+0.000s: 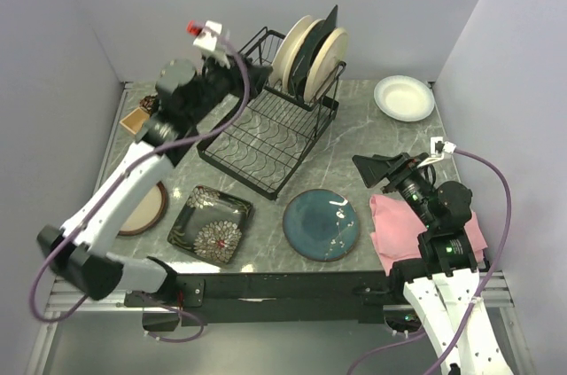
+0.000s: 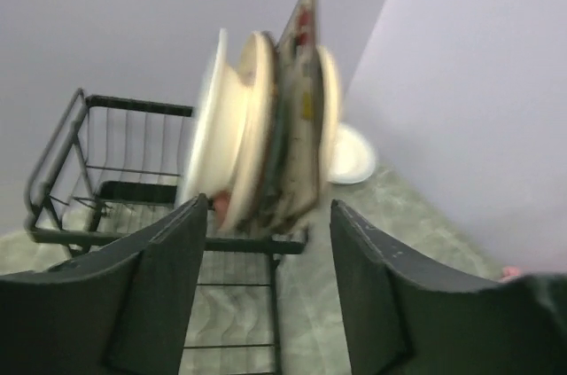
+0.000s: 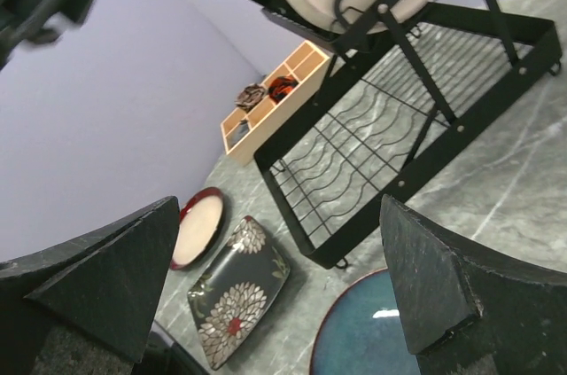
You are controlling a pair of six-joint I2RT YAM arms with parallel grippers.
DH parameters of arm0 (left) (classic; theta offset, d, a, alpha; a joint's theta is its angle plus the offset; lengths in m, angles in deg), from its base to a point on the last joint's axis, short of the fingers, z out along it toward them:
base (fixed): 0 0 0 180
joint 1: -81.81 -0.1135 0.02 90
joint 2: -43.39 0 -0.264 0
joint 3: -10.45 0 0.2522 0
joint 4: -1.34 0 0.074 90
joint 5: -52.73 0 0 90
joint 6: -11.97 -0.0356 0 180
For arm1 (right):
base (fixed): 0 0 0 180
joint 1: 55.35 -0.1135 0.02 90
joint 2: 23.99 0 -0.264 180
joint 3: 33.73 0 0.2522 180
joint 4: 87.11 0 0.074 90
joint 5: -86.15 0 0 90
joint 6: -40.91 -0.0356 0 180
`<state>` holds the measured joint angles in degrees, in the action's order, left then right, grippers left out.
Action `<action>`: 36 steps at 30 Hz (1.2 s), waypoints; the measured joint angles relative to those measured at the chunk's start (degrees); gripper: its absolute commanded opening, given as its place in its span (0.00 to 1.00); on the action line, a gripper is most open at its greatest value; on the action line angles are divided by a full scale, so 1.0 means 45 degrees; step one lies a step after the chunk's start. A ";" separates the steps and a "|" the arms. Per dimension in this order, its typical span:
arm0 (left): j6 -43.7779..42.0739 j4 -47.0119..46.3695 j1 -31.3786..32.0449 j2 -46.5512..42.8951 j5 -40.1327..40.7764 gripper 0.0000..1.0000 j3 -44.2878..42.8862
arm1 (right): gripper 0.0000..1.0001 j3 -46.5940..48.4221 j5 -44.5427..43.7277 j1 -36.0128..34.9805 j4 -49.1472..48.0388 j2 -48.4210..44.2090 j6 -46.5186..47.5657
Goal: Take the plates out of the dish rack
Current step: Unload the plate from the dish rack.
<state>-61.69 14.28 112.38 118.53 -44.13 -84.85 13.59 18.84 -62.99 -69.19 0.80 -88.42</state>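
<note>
Cream plates [image 2: 239, 127] stand racked just beyond the spread left tool [image 2: 267, 215].

L arm [image 1: 115, 202] & R arm [image 1: 452, 313]: white shell links w/ black joint housings. Purple L cable [image 1: 35, 282] runs loose alongside, purple R cable [image 1: 507, 184] likewise; each ends in a white plug [image 1: 211, 35] near wrist, L's w/ red tip [image 1: 191, 28]. Small green light [image 1: 447, 251] on R arm. L gripper [image 2: 270, 215] & R gripper [image 3: 279, 224]: matte black wedge fingers [image 3: 434, 277], edges scuffed pale.
</note>
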 measured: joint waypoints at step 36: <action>-0.4707 0.1909 -0.1685 0.7436 -0.4085 0.41 -0.5843 | 1.00 -0.0058 0.0243 0.0000 -0.0029 0.0121 -0.0044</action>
<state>-82.87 22.87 104.79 151.99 -62.51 -111.14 13.33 19.94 -62.99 -69.32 1.35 -88.62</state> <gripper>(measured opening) 0.417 0.998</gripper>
